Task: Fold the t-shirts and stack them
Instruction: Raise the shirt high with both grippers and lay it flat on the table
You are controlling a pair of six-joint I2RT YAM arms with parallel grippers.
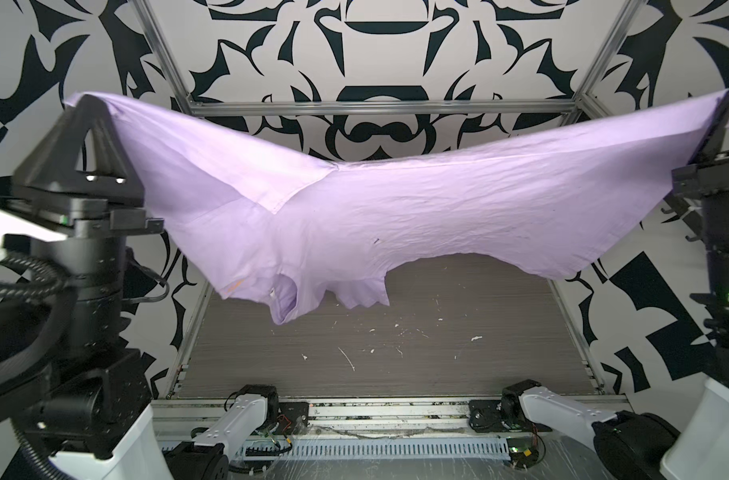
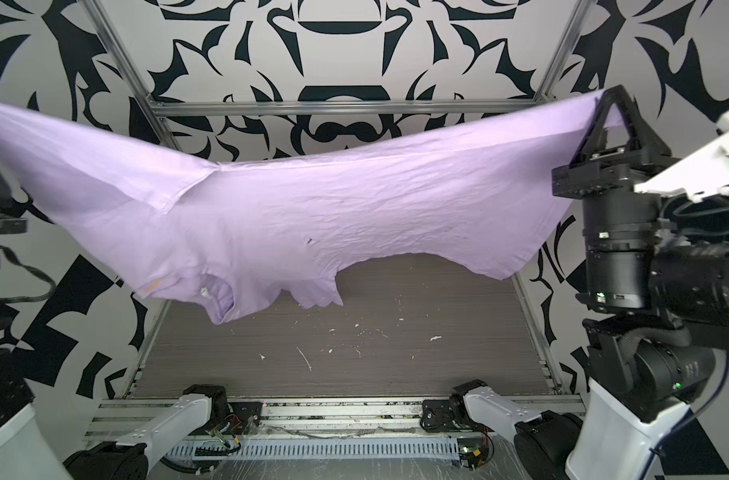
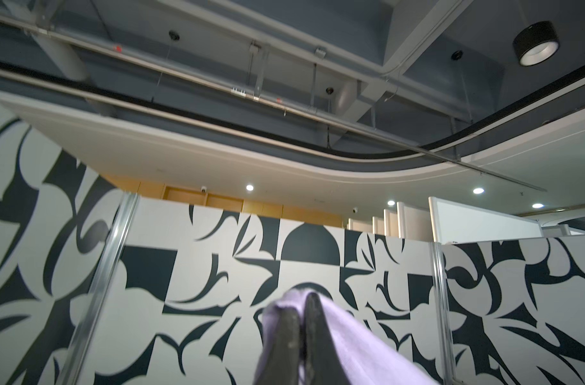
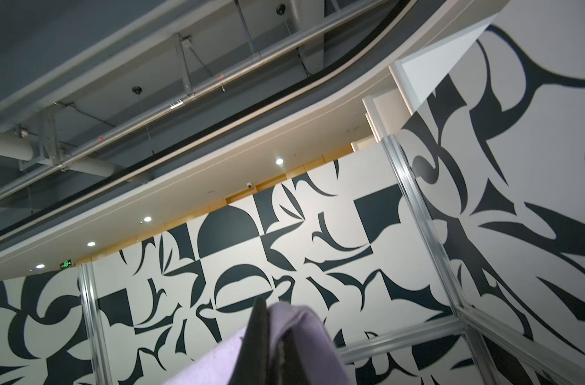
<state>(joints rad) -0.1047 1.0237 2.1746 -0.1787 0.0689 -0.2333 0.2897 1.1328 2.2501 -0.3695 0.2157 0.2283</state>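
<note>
Nearest to the camera head, a white slotted plastic cable duct point(image 1: 375, 449) runs along the front edge. The white lower link of the left arm point(image 1: 238, 419) and the white lower link of the right arm point(image 1: 562, 411) lie just behind it. After them comes the dark grey wood-grain tabletop point(image 1: 437, 353), which has many small white flecks and scratches.

Over this tabletop the lavender short-sleeved cloth t-shirt point(image 1: 396, 208) hangs in the air, and both top views show it point(image 2: 333, 208). It is stretched wide between the two arms and sags in the middle. The neck opening point(image 1: 285, 301) is the lowest part, toward the left side, with a small white neck label point(image 1: 272, 294) just beside it. A small dark spot point(image 1: 376, 240) sits near the middle of the cloth. On the left part, a flap of the cloth is folded over the body.

The black triangular left gripper point(image 1: 89, 97) is raised high at the left, and its jaws are closed on one end of the t-shirt. In the left wrist view point(image 3: 305, 296) the two dark fingers press together with lavender cloth draped around them. The black triangular right gripper point(image 2: 612, 89) is raised high at the right and clamps the other end. The right wrist view point(image 4: 272, 305) shows cloth bunched between its fingers.

Farthest away stand a horizontal aluminium frame bar point(image 1: 379, 107) and the black-and-white patterned wall panel point(image 1: 375, 54).
</note>
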